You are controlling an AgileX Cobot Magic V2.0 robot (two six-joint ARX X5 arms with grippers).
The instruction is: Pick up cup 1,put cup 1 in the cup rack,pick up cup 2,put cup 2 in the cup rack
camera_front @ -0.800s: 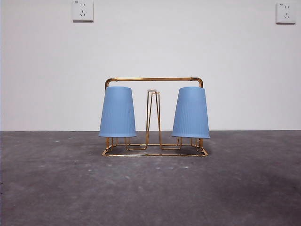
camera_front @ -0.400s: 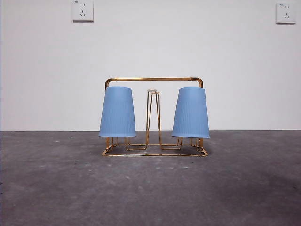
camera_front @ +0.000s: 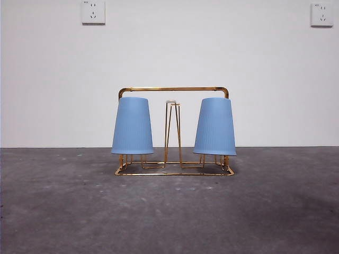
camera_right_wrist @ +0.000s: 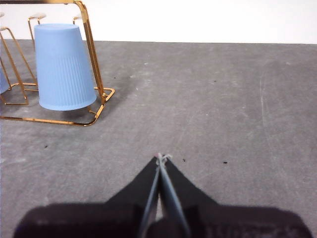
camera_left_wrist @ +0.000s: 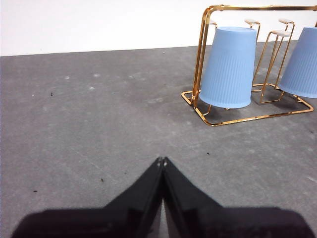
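The gold wire cup rack (camera_front: 174, 89) stands mid-table with its arched handle over thin pegs. Two light blue ribbed cups hang upside down on its pegs: one at the left end (camera_front: 132, 126) and one at the right end (camera_front: 214, 127). In the left wrist view the rack (camera_left_wrist: 204, 49) and its nearer cup (camera_left_wrist: 228, 68) lie well away from my left gripper (camera_left_wrist: 162, 159), which is shut and empty over bare table. My right gripper (camera_right_wrist: 161, 157) is shut too, empty, far from the rack (camera_right_wrist: 92, 44) and its nearer cup (camera_right_wrist: 64, 67). Neither arm shows in the front view.
A grey table (camera_front: 169, 211) runs back to a white wall with two sockets, one at upper left (camera_front: 93, 11) and one at upper right (camera_front: 322, 14). A bare centre peg (camera_front: 172, 132) stands between the two cups.
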